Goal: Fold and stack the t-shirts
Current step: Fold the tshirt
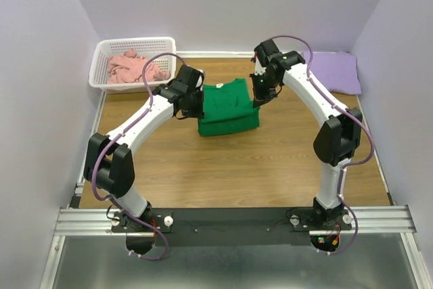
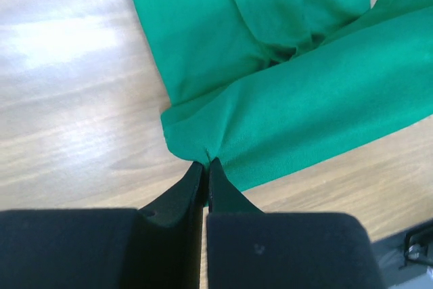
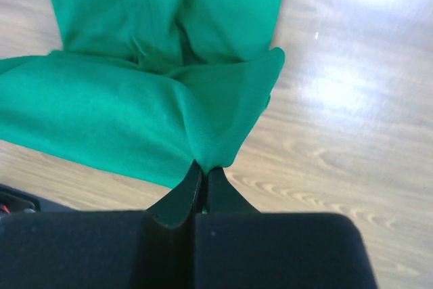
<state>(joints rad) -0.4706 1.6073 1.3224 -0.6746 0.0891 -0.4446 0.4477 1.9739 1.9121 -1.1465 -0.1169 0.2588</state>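
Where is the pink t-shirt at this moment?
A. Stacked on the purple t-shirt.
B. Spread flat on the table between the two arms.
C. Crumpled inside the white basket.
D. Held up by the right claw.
C: the pink t-shirt lies bunched inside the white basket at the far left, while the left claw and the right claw pinch the green t-shirt.

Left arm (image 1: 139,126): base at lower left of top view, elbow bent, forearm reaching up-right toward frame centre. Left gripper (image 2: 205,162): jaws pressed nearly together, pinching edge of green t-shirt (image 2: 284,120). Right arm (image 1: 331,116): base at lower right, arching up-left to upper centre. Right gripper (image 3: 203,166): jaws closed, pinching fold of same shirt. Grippers face each other, apart.
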